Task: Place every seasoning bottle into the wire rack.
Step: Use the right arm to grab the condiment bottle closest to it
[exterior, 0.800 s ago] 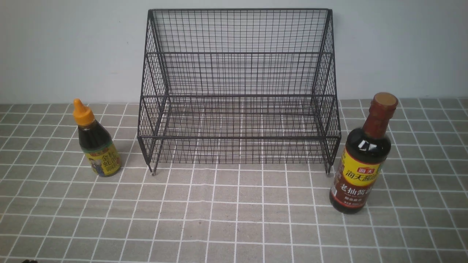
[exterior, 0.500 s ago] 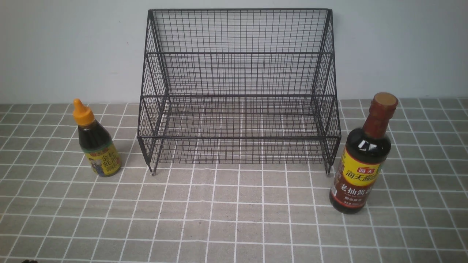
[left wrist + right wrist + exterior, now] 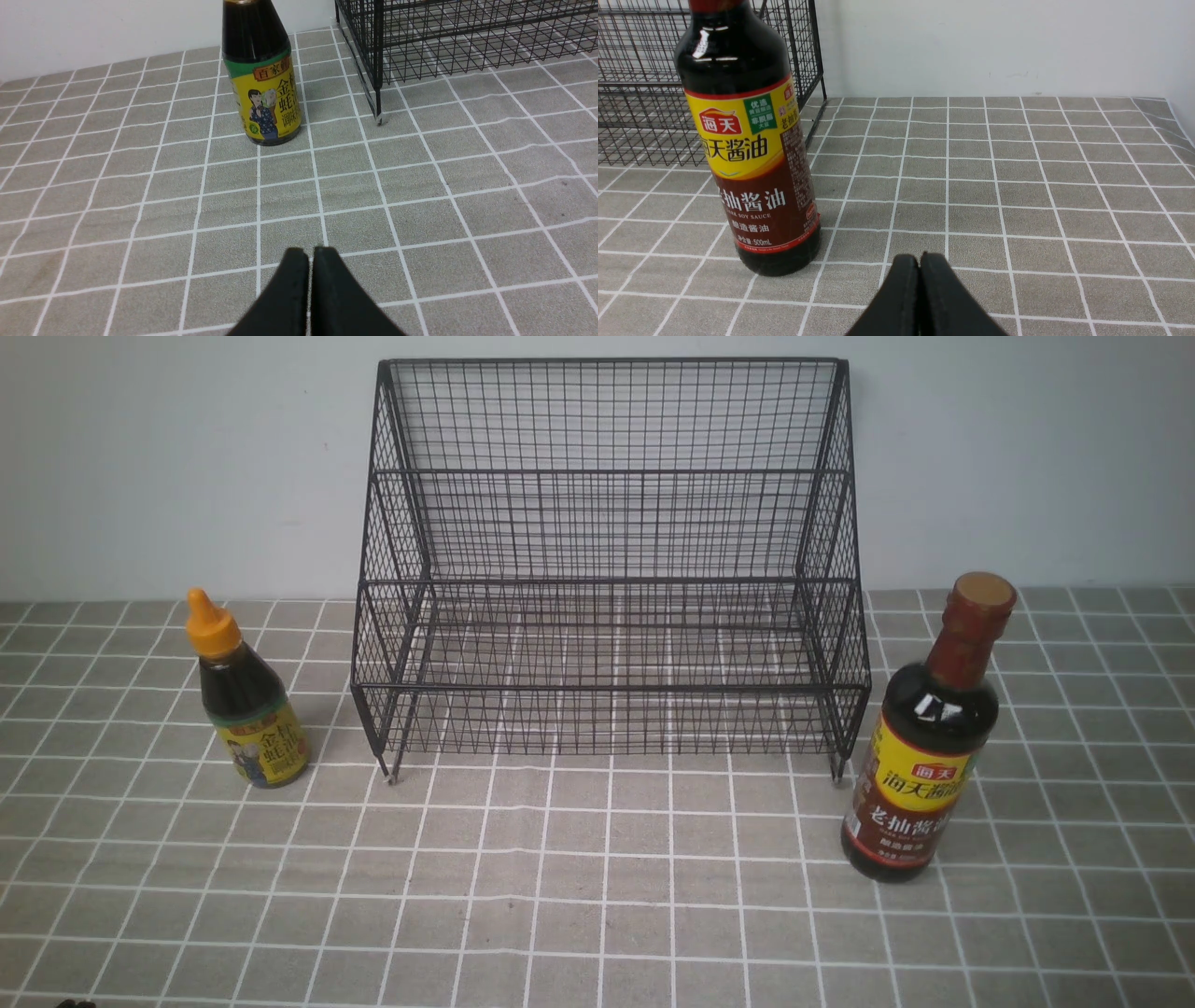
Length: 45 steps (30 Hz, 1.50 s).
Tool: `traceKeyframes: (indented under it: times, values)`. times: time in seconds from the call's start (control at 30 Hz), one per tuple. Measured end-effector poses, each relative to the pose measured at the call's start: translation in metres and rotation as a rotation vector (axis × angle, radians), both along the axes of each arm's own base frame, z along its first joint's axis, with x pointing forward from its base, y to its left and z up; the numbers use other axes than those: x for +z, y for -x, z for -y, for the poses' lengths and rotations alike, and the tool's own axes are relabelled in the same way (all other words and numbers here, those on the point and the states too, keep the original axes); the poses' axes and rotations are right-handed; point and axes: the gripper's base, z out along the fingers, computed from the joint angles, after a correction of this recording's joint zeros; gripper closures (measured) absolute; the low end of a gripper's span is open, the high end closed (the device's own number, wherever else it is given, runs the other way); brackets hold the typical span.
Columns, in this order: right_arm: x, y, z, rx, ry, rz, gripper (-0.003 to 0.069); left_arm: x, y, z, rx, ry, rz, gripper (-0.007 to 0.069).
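Two grippers, both holding nothing. Left gripper (image 3: 310,252): fingers pressed together over the cloth (image 3: 597,896), well apart from the short bottle (image 3: 245,705). Right gripper (image 3: 920,257): fingers likewise together, near the tall bottle (image 3: 920,747), not touching it. Tall bottle: upright on the cloth at 4 o'clock from the rack (image 3: 607,581), just beside its front right foot. Short bottle: upright at 8 o'clock from the rack, near its front left foot. Both bottles stand outside the rack. Rack back stands against the wall (image 3: 140,457).
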Motion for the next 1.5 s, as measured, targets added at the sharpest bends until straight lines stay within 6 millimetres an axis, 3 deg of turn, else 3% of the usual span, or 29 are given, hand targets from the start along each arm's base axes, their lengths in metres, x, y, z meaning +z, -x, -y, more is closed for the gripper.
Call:
traceKeyframes:
  times: [0.2,0.23,0.37,0.8,0.93,1.2,1.4,1.5]
  values:
    - [0.011,-0.002,-0.002,-0.008,-0.194,0.132,0.0673,0.0,0.0,0.0,0.0,0.0,0.0,0.0631]
    - [0.02,-0.002,0.0,-0.022,-0.31,0.226,0.0673,0.0,0.0,0.0,0.0,0.0,0.0,0.0631]
    - [0.031,-0.001,0.004,-0.054,-0.472,0.354,0.0673,0.0,0.0,0.0,0.0,0.0,0.0,0.0631]
    - [0.043,0.001,0.007,-0.07,-0.457,0.449,0.0673,0.0,0.0,0.0,0.0,0.0,0.0,0.0631]
    - [0.07,0.0,0.002,-0.025,-0.364,0.377,0.0672,0.0,0.0,0.0,0.0,0.0,0.0,0.0631]
    - [0.115,-0.041,-0.004,0.016,-0.122,0.096,0.0592,0.0,0.0,0.0,0.0,0.0,-0.001,0.0631]
    - [0.135,-0.095,-0.011,0.078,-0.101,-0.105,0.0385,0.0,0.0,0.0,0.0,0.0,-0.001,0.0631]
    - [0.139,-0.111,-0.015,0.118,-0.114,-0.149,0.0295,0.0,0.0,0.0,0.0,0.0,-0.001,0.0631]
